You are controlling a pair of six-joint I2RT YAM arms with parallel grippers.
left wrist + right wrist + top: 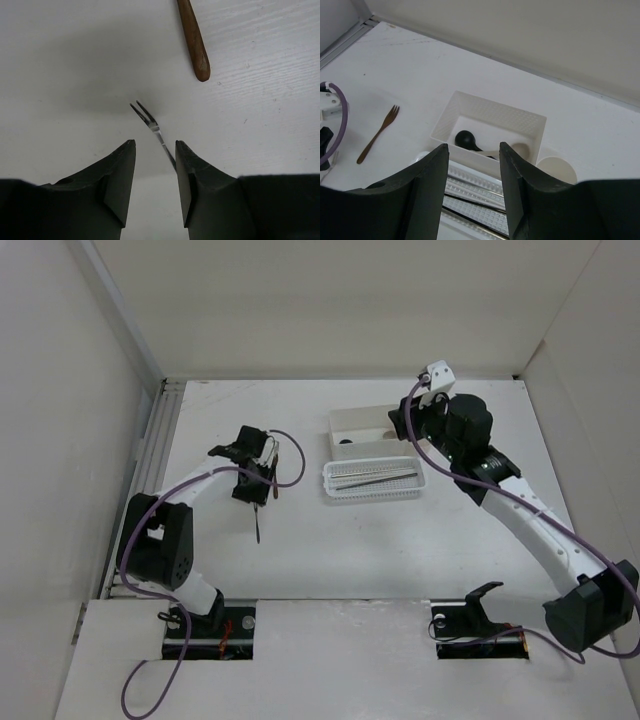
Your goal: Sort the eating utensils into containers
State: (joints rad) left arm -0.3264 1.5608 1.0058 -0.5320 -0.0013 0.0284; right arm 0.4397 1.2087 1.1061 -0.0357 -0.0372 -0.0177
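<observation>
A small silvery fork [145, 113] lies on the white table just ahead of my left gripper [155, 142]. Its shaft runs back beside the right finger, and the jaws stand apart. It shows as a thin dark stick in the top view [257, 524], below the left gripper [252, 495]. A brown fork [377, 134] lies nearby; its handle [193, 40] shows in the left wrist view. My right gripper [472, 145] is open and empty above the white box [490, 117], which holds a black spoon [466, 140] and a cream spoon [520, 149]. The perforated basket [373, 492] holds chopsticks [475, 192].
A small cream cup [556, 169] stands right of the box. White walls enclose the table on the left, back and right. A purple cable [290, 465] loops beside the left wrist. The arm bases sit at the near edge.
</observation>
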